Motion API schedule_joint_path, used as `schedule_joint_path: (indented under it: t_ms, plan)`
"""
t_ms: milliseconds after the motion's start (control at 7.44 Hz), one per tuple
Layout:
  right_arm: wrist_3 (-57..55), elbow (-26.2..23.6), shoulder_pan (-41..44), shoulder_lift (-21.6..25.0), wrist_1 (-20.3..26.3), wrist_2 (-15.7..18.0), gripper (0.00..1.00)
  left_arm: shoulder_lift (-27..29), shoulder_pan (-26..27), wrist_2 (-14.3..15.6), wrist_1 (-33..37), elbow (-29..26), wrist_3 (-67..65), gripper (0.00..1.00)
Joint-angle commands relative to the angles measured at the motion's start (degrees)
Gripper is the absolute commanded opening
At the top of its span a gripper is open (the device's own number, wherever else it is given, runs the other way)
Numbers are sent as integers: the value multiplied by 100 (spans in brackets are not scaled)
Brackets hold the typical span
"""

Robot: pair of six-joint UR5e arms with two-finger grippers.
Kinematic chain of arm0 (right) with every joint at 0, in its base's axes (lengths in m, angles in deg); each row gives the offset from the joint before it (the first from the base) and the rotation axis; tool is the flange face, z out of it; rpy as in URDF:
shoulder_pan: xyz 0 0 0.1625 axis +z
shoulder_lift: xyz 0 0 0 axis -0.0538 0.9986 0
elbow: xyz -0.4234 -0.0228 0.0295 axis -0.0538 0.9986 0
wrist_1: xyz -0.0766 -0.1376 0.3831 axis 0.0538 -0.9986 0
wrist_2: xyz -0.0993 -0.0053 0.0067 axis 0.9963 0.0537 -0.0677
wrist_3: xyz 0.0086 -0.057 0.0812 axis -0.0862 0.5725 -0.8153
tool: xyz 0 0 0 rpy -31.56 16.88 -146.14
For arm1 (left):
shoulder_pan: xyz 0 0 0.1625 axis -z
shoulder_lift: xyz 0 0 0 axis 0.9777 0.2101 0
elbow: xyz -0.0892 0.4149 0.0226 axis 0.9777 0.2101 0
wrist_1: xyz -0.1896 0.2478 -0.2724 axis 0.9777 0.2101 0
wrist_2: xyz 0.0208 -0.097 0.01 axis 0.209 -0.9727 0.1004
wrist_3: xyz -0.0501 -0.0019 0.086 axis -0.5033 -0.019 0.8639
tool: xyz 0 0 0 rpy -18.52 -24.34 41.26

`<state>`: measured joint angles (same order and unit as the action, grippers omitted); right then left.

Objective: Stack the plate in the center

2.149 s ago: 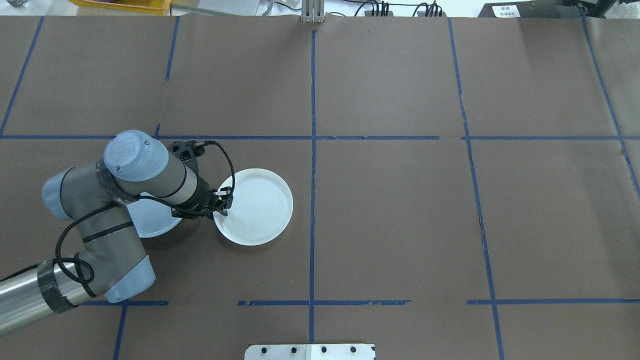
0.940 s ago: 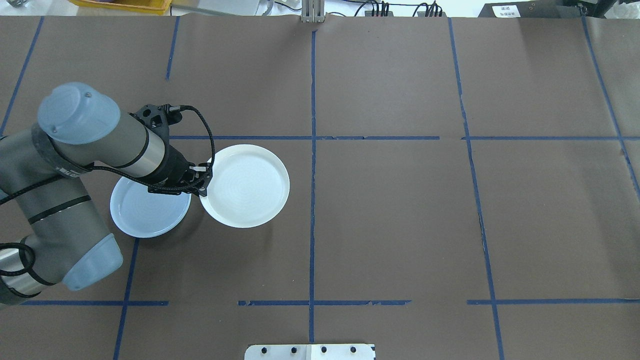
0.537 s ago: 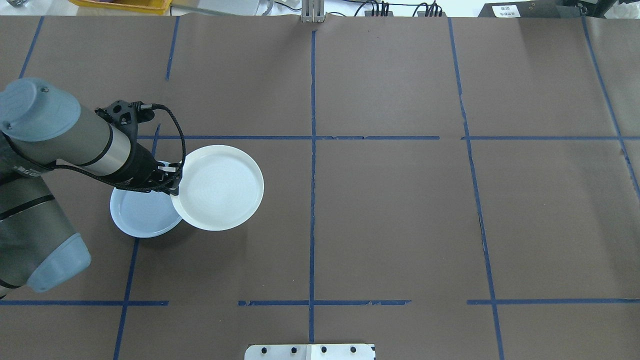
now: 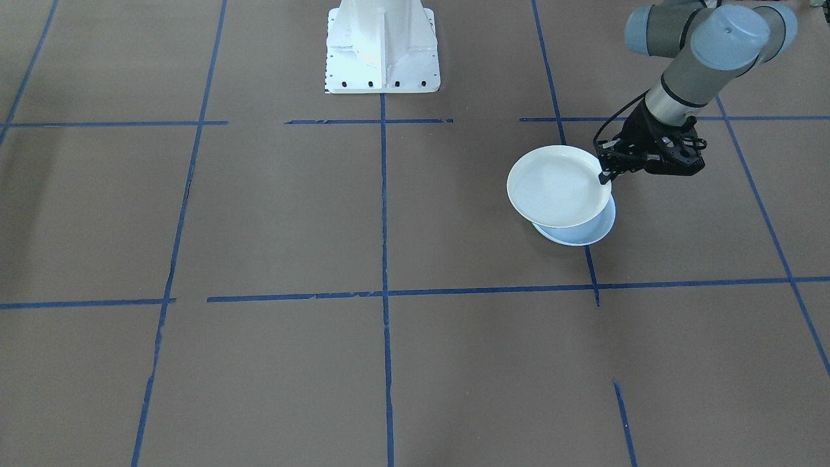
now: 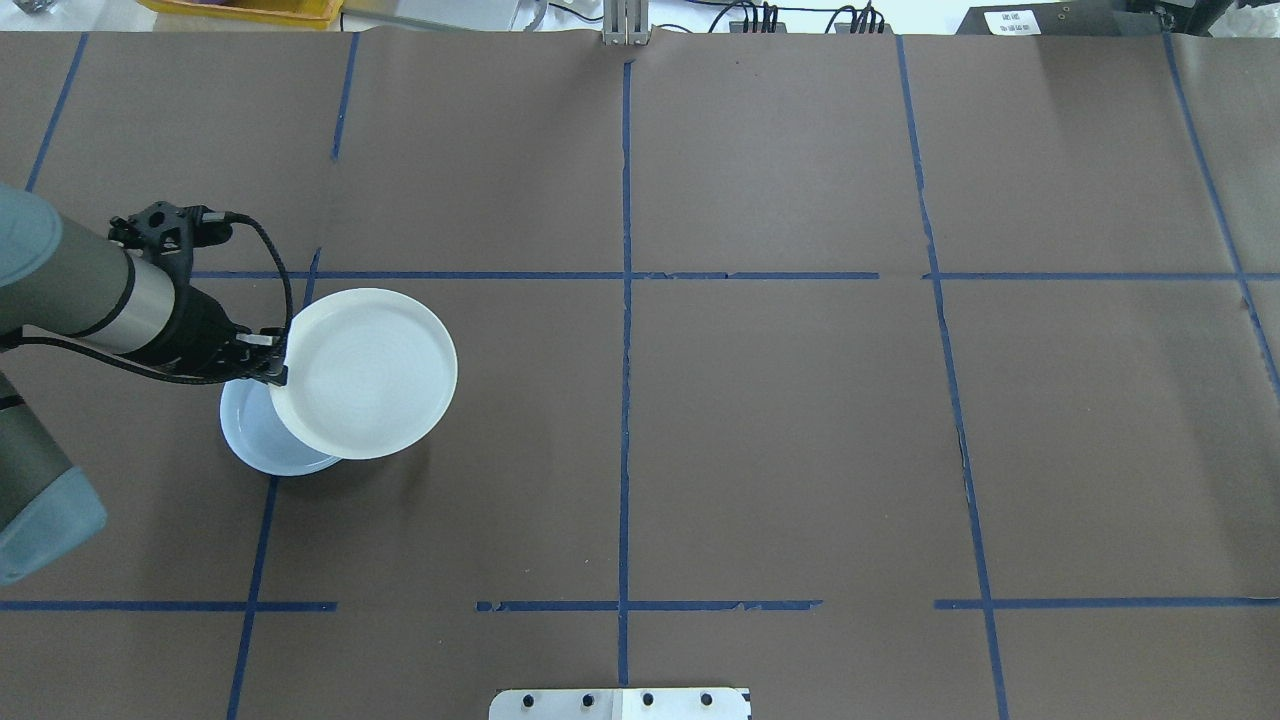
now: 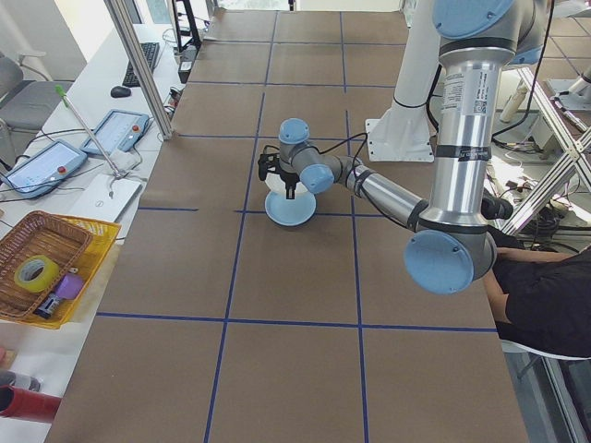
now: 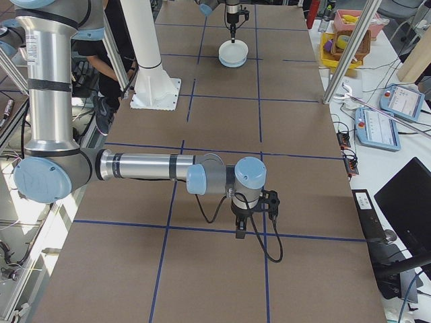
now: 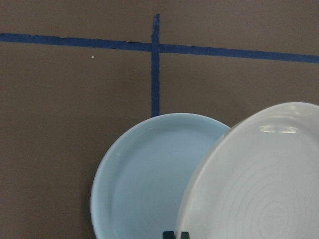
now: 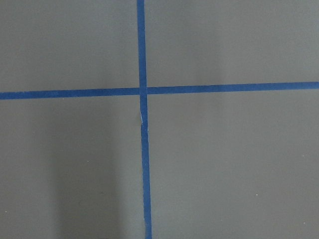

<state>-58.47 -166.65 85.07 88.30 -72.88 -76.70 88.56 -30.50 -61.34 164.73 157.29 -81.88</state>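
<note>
Step in hand: I carry the round white plate with faint concentric rings over the round, shallow, pale blue-grey plate with a smooth inside, which lies on the brown paper-covered counter.
Left gripper: my jaws are closed on the white plate's rim at the edge nearest my wrist; the plate is held clear of the counter, roughly level.
Position of the task's thing: the blue-grey plate sits by a crossing of blue tape lines, in the robot's left part of the counter; the white plate overlaps much of it but is off-centre.
Next move, my judgement: bring the rims into line, lower flat, then release.
Right gripper: far off, well above the counter; open or closed, I cannot tell.
Writing: none legible.
</note>
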Motion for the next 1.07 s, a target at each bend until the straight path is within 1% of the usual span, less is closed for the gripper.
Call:
schedule_joint_path:
  t_ms: [0,269,403,537,940]
  plan:
    - [1,0,0,0,0,-6,100,-230,96,-4,68,-56,292,0]
    - [1,0,0,0,0,-6,100,-249,105,-4,68,-56,319,0]
    - [1,0,0,0,0,-6,100,-249,123,-4,68,-65,441,85]
    - [1,0,0,0,0,-6,100,-249,149,5,68,-65,512,100]
    - [-7,0,0,0,0,2,100,-222,237,40,85,-4,626,100]
